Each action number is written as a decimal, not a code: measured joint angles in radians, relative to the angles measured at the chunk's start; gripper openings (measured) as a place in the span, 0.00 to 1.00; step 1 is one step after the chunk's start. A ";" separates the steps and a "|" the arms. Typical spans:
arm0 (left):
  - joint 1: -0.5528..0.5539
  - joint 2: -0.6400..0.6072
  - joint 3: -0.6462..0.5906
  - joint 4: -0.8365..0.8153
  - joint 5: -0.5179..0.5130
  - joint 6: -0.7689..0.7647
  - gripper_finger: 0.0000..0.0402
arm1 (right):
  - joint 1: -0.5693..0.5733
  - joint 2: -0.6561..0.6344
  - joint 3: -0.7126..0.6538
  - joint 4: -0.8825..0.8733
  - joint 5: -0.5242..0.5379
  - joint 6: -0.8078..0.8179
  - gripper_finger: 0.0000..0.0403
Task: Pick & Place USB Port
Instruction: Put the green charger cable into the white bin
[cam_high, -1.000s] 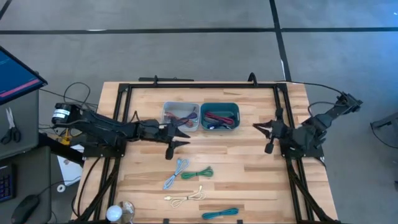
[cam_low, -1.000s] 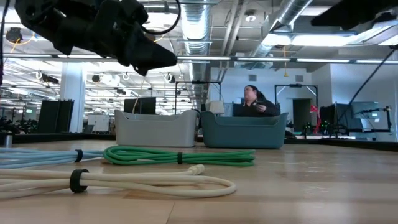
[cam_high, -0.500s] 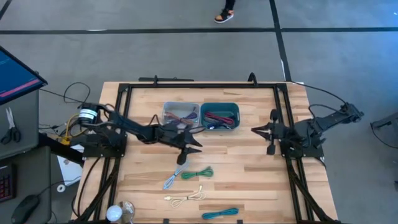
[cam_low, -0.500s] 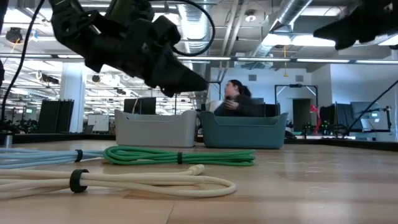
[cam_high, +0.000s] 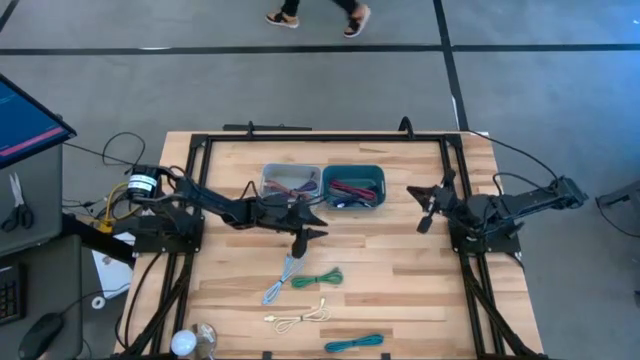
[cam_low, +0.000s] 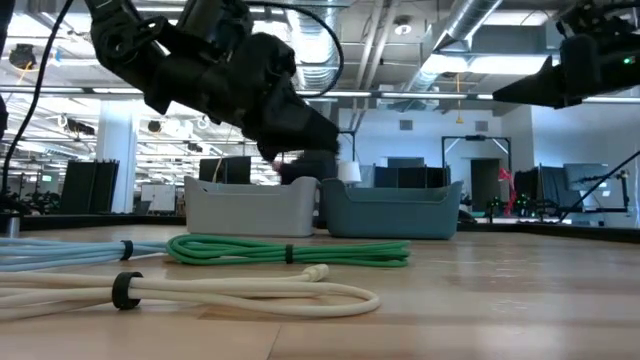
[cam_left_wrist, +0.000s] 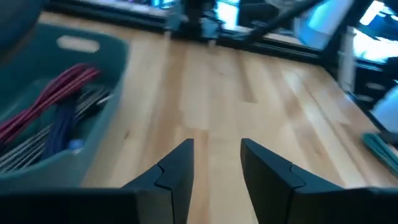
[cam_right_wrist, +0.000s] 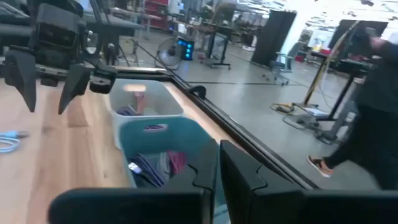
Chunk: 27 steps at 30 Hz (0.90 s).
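Overhead, the left hand (cam_high: 307, 228) hung above the table (cam_high: 400, 290), just in front of the grey bin (cam_high: 290, 186) and over the far end of the pale blue cable (cam_high: 281, 279); its fingers (cam_left_wrist: 180, 167) stood apart with nothing between them, as the left wrist view confirmed. That wrist view also showed the contents of the teal bin (cam_left_wrist: 43, 158) in detail: red, blue and grey cable bundles. From above, four coiled USB cables lay in a loose group in the table's front half: the pale blue one, a green cable (cam_high: 320, 278) touching it, a cream cable (cam_high: 300, 318) nearer the front, and a teal cable (cam_high: 355, 343) at the front edge. Only the low view showed the band around the cream cable (cam_low: 190, 290) and the plug at its end, resting just in front of the green coil (cam_low: 290, 249). Farther right, the right hand (cam_high: 432, 207) hovered beside the teal bin (cam_high: 352, 187), fingers together and empty. Its wrist view showed both bins side by side and, beyond the table, a person (cam_right_wrist: 379, 93) walking across the floor; the high view caught only a person's feet (cam_high: 318, 14).
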 joint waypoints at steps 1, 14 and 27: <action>0.006 0.000 0.008 -0.025 -0.005 -0.013 0.32 | -0.007 0.001 0.000 -0.001 0.001 0.000 0.03; 0.050 0.000 0.215 -0.377 -0.150 0.190 0.30 | -0.055 0.004 0.000 -0.001 0.004 0.000 0.03; 0.004 0.000 0.223 -0.389 0.045 0.030 0.30 | -0.060 0.004 0.000 -0.002 0.004 -0.001 0.03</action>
